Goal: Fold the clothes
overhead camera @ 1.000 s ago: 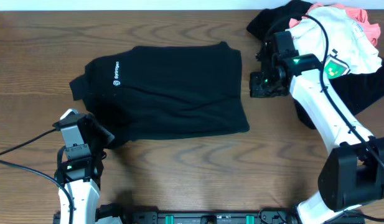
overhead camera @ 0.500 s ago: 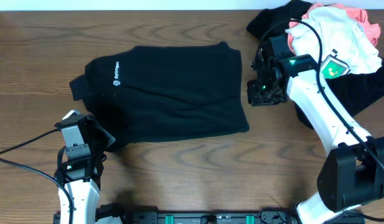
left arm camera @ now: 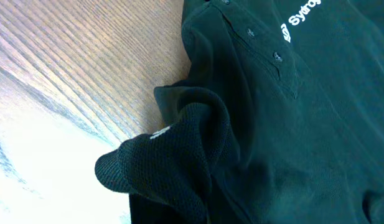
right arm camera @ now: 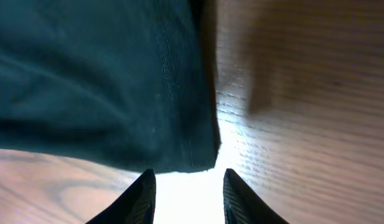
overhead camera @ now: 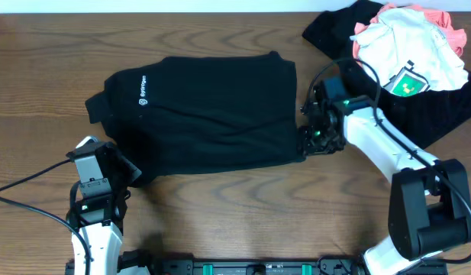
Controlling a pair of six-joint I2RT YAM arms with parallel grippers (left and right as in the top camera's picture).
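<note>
A black shirt [overhead camera: 204, 114] with a small white logo [overhead camera: 142, 92] lies folded flat mid-table. At its near left corner my left gripper [overhead camera: 127, 171] is shut on a bunched fold of the shirt [left arm camera: 173, 162]; that cloth hides its fingers in the left wrist view. My right gripper [overhead camera: 305, 142] is at the shirt's near right corner. It is open, and the hem corner [right arm camera: 201, 158] lies just ahead of the gap between its fingers [right arm camera: 145, 193]. Nothing is between them. More clothes are piled at the back right: white with green print [overhead camera: 411, 50], coral-pink [overhead camera: 451, 27], black [overhead camera: 441, 111].
Bare wooden table [overhead camera: 243, 206] surrounds the shirt. The right arm [overhead camera: 388, 153] reaches across in front of the pile. A cable [overhead camera: 29, 206] trails from the left arm along the near left. The table's front edge carries the arm bases [overhead camera: 243, 267].
My right gripper has moved toward the front along the shirt's right edge to its near corner, and its jaws have opened. The left gripper and the shirt have not moved.
</note>
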